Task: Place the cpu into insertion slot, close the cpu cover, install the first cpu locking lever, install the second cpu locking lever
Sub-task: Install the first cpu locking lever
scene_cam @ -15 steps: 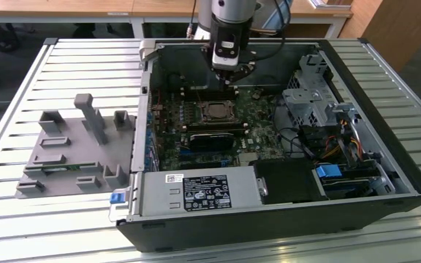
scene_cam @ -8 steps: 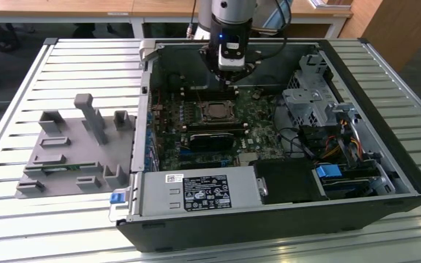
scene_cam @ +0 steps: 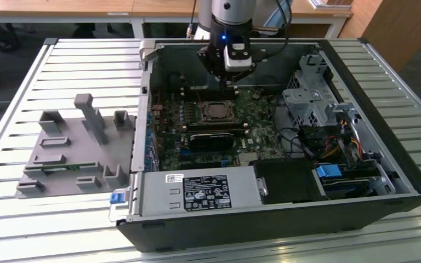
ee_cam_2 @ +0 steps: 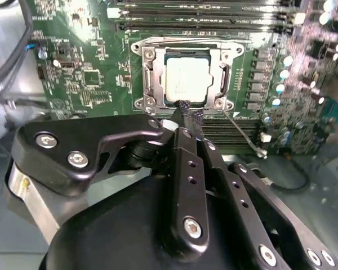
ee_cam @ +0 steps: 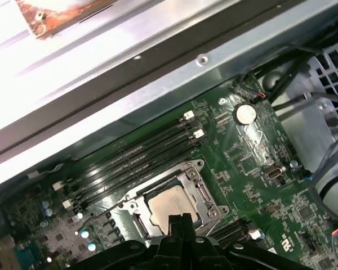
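Fingers [ee_cam_2: 185, 147] pressed together above cpu [ee_cam_2: 186, 79], grey fixture [scene_cam: 72, 150] in exterior view

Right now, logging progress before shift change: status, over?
End effector shut, tip at cpu cover edge. Cover down over cpu. One lever sticking out, looks unlatched.

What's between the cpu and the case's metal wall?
In the first wrist view, the cpu cover rim, then long black memory slots, lie between the cpu and the case wall.
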Available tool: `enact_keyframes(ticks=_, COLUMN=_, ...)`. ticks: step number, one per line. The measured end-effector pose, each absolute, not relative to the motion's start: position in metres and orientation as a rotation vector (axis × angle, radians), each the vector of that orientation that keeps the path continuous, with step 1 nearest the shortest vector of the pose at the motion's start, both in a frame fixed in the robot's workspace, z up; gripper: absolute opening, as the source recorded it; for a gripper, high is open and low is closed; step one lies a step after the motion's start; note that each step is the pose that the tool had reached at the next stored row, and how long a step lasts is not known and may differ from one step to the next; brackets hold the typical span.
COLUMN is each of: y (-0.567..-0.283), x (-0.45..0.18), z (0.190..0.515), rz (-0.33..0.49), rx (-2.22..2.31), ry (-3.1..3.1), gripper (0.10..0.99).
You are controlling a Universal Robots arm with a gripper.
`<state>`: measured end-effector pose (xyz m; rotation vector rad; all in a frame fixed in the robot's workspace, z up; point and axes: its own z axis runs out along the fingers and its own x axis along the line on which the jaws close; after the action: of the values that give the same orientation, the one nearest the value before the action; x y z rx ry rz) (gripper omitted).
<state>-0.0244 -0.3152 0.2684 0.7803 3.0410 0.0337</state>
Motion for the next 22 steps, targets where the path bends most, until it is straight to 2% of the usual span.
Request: enact_keyframes(ticks=22, y=-0.3152, x=-0.0244, z=0.2666, rz=0.034, rx=0.16, ry=3.14, gripper=0.106)
